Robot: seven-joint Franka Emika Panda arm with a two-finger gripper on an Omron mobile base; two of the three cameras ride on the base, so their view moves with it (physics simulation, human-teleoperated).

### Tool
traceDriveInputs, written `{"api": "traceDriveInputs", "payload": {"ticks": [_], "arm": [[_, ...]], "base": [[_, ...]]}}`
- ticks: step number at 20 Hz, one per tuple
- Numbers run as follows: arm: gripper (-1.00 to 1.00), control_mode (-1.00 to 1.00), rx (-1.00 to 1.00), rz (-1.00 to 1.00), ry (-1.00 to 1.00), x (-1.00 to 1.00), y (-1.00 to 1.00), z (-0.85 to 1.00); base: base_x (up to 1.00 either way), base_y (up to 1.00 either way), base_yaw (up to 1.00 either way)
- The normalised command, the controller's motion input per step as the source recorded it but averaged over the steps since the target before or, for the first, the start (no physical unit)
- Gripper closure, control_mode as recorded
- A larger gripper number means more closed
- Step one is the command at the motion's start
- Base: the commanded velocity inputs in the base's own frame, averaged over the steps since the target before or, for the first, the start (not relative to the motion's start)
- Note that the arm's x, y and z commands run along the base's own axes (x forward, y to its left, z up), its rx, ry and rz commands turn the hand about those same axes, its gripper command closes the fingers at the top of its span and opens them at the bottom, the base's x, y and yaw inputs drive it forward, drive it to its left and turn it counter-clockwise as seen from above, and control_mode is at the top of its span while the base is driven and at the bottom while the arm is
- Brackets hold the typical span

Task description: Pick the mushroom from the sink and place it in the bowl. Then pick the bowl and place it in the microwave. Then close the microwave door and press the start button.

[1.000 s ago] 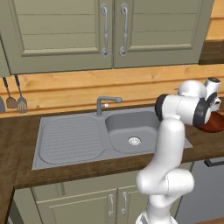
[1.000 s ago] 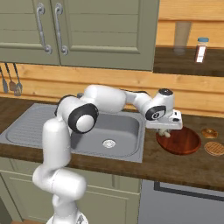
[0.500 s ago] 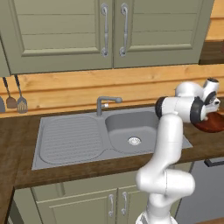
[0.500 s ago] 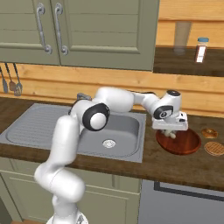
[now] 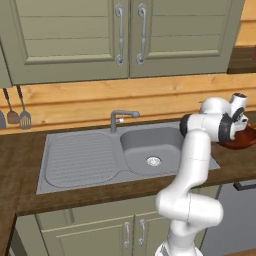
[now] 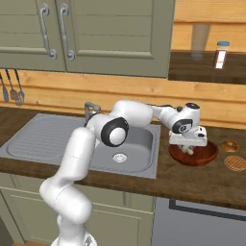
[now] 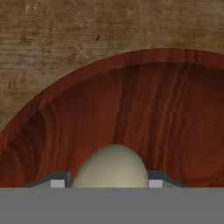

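The pale cream mushroom (image 7: 111,168) sits between my fingertips, my gripper (image 7: 108,182) shut on it. Directly below lies the glossy reddish-brown bowl (image 7: 131,109), whose inside takes up most of the hand view. The bowl (image 6: 196,155) rests on the wooden counter right of the grey sink (image 6: 43,137). My gripper (image 6: 189,149) hangs just over the bowl's middle. In the left base view the bowl (image 5: 242,141) peeks out behind my wrist at the right edge, with the sink (image 5: 80,160) to its left. The microwave is out of view.
A grey faucet (image 5: 120,119) stands behind the basin, whose metal drain (image 5: 153,161) is bare. Two round brown pastries (image 6: 234,154) lie right of the bowl. Utensils (image 5: 19,116) hang on the wall at left. A shelf above holds a small bottle (image 6: 220,55).
My hand has carried the mushroom a little further right and lowered it over the bowl's middle. The grip on the mushroom is unchanged.
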Motion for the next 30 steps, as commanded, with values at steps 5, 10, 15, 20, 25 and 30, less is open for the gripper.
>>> {"api": "traceDriveInputs", "payload": {"ticks": [5,10,15,20,25,30], "arm": [[-1.0,-1.0,0.01,0.0,0.0,0.0,-0.08,0.0],[-1.0,-1.0,0.0,0.0,-0.02,-0.22,0.02,0.0],[-1.0,-1.0,-0.09,0.0,-0.05,-0.29,0.39,0.14],[-1.0,-1.0,-0.13,0.02,0.0,-0.38,0.55,0.13],[-1.0,-1.0,-0.15,0.0,0.02,-0.08,0.63,0.06],[-1.0,-1.0,-0.02,0.0,0.03,0.02,0.19,0.03]], "base": [[0.0,0.0,0.0],[0.0,0.0,0.0],[0.0,0.0,0.0],[0.0,0.0,0.0],[0.0,0.0,0.0],[0.0,0.0,0.0]]}}
